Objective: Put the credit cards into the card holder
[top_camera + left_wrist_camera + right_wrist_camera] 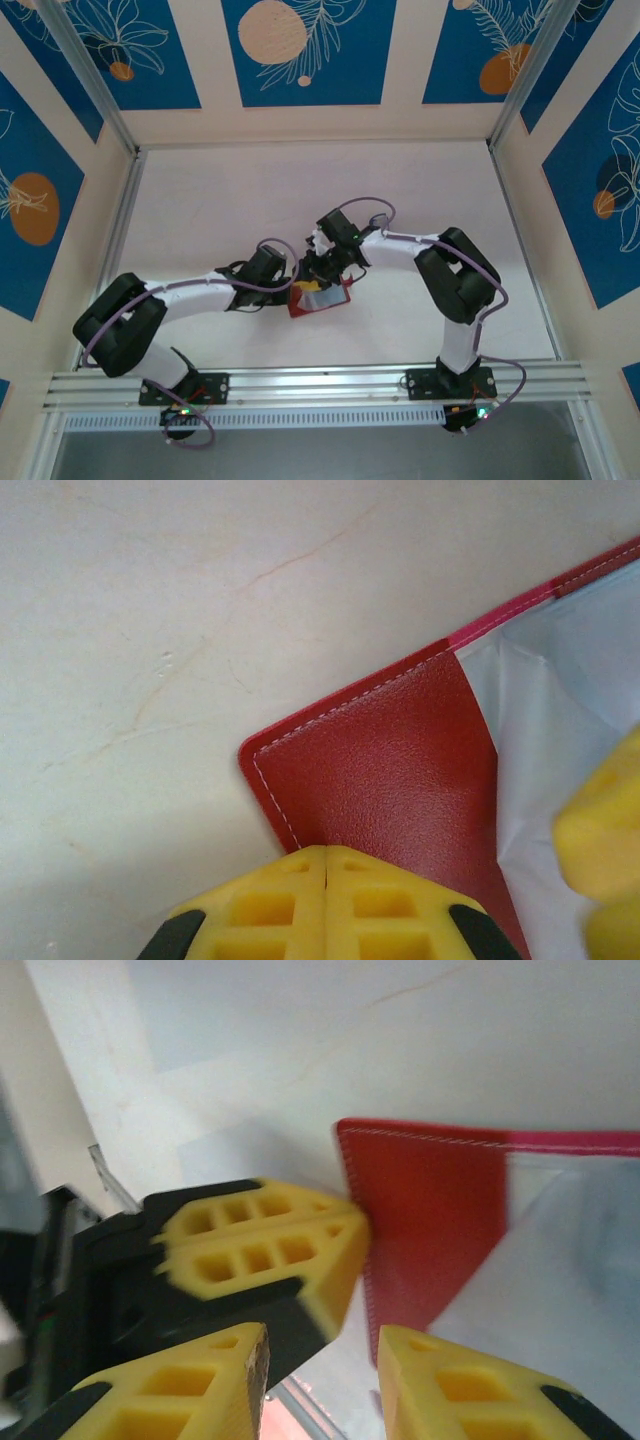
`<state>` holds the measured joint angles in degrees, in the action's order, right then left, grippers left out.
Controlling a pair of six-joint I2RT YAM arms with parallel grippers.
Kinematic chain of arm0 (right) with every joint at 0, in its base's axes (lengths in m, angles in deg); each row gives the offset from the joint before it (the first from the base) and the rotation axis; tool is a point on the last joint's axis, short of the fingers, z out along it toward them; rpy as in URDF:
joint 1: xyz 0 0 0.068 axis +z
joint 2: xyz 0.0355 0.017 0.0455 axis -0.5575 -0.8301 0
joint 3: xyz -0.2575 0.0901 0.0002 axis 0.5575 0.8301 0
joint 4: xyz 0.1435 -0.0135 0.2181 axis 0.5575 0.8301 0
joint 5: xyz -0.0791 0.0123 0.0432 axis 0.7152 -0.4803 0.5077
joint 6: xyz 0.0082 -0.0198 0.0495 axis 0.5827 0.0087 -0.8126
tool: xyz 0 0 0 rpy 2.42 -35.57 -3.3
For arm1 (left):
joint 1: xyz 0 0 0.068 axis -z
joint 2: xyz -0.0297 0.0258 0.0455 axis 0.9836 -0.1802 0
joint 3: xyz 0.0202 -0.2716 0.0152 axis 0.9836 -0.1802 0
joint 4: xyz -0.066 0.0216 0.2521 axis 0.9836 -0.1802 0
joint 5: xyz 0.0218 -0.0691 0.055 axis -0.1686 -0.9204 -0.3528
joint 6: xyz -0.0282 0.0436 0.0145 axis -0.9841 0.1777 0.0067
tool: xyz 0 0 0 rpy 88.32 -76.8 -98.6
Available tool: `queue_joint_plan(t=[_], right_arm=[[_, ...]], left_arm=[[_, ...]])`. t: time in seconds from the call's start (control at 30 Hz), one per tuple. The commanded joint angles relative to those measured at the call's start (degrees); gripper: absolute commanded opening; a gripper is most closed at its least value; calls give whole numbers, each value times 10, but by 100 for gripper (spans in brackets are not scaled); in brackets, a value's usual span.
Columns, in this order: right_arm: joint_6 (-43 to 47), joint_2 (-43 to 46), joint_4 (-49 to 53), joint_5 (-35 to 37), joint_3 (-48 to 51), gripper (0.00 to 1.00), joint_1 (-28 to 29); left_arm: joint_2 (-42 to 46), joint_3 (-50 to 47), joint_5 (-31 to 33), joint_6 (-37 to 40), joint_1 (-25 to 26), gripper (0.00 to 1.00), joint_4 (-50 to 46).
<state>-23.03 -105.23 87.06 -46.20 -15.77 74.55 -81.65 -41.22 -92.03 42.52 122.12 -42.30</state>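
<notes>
While the card holder (318,300) lies open near the middle of the desk (250,200), I have both arms crowded over it. My left gripper (326,865) is shut tight, with its tips down on the red left corner. I think it pins the cover flat and does not pinch it, but the tips hide that spot. My right gripper (322,1335) is partly open with nothing in it, just beside the left one.

To do this well, I would hold the left tips steady so the holder cannot slide. Then I would move the right one slowly toward the pale clear sleeve (560,710) without bumping the other gripper.

The desk is white and smooth, with thin faint lines. Cream walls (300,50) with blue panels, orange dots and white leaves stand around it. A metal rail (320,380) runs along the near edge.
</notes>
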Motion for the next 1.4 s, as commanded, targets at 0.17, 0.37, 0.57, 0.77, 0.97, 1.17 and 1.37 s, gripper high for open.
queue_joint_plan(t=[0.17,0.37,0.57,0.77,0.97,1.17,1.37], right_arm=[[75,98,158,143,-36,36,16],[84,113,226,253,-5,27,21],[68,84,180,211,17,33,31],[55,42,140,166,4,36,37],[41,23,96,121,-10,37,38],[31,-1,79,111,-25,37,35],[43,-17,104,142,-38,34,39]], left_arm=[[-26,-16,9,-5,5,0,12],[-35,-16,3,-5,5,0,20],[-42,-16,-2,-7,5,0,27],[-36,-13,0,-6,5,0,22],[-38,-14,-3,-8,6,0,26],[-23,-17,2,-12,6,0,18],[71,-20,76,-44,4,0,-77]])
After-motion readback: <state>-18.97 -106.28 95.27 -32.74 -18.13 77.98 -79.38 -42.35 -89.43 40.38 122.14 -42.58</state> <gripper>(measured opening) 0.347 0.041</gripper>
